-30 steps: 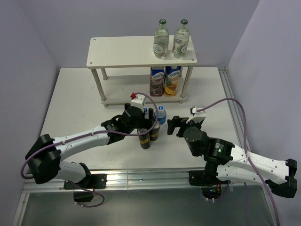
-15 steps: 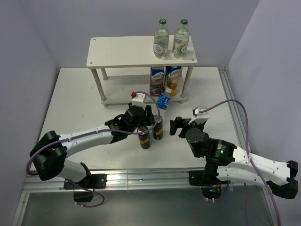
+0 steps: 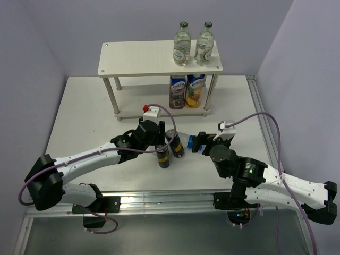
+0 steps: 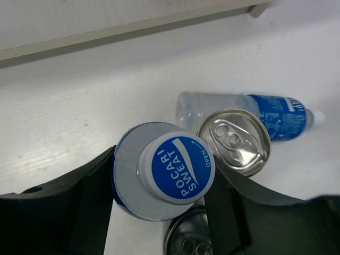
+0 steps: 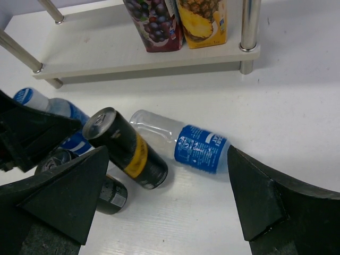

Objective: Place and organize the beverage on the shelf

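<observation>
My left gripper (image 3: 161, 136) is shut on a blue-labelled water bottle (image 4: 175, 167), seen cap-on between its black fingers (image 4: 79, 212). Two dark cans (image 3: 176, 143) (image 3: 163, 155) stand right beside it. The other water bottle (image 5: 187, 143) lies on its side on the table, in front of my open right gripper (image 5: 167, 175), which holds nothing. This fallen bottle (image 3: 188, 142) is just right of the cans. Two green-capped glass bottles (image 3: 181, 45) (image 3: 204, 45) stand on the right end of the shelf's top board (image 3: 138, 59).
Two juice cartons (image 3: 178, 91) (image 3: 195, 90) stand on the right of the shelf's lower board (image 5: 133, 59). A shelf leg (image 5: 248, 26) rises next to them. The purple walls close in on both sides of the white table (image 3: 85, 117).
The left gripper has shut on one water bottle. The other water bottle, upright a second ago, has tipped and now lies on the table by the right gripper. The right arm barely moved.
</observation>
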